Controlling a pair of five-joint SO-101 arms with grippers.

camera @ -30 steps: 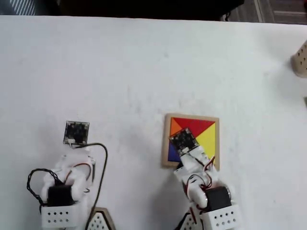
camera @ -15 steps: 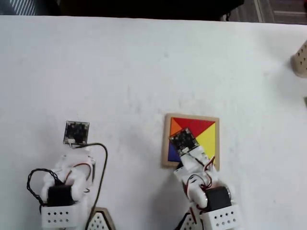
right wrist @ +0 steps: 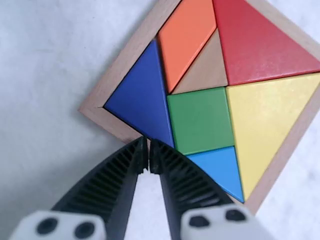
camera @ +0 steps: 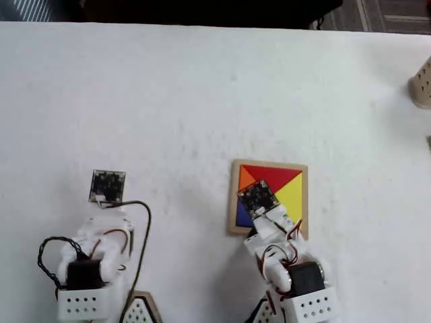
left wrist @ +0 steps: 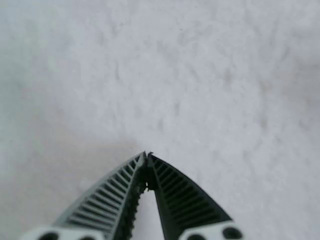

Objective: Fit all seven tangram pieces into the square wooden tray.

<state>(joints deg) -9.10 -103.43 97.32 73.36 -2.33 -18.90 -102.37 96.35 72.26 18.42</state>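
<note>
- White, faintly grainy table lies under both of your arms.
- Your right tool (right wrist: 148,144) has its ribbed dark fingers pressed together with nothing between them.
- Its tips sit over the pale rim of the square wooden tray (right wrist: 130,61), right at the sharp point of the dark blue triangle (right wrist: 140,97).
- Just beyond the tips, the green square (right wrist: 200,120) and the small light-blue triangle (right wrist: 217,167) lie edge to edge.
- Farther from the tool are the orange parallelogram (right wrist: 185,40), the large red triangle (right wrist: 260,45) and the large yellow triangle (right wrist: 265,120), all smooth, flat and set in the tray.
- You cannot tell whether the tan triangle (right wrist: 205,72) among them is a piece or bare tray floor.
- Your left tool (left wrist: 147,157) is also closed, over bare table, well apart from the tray.
</note>
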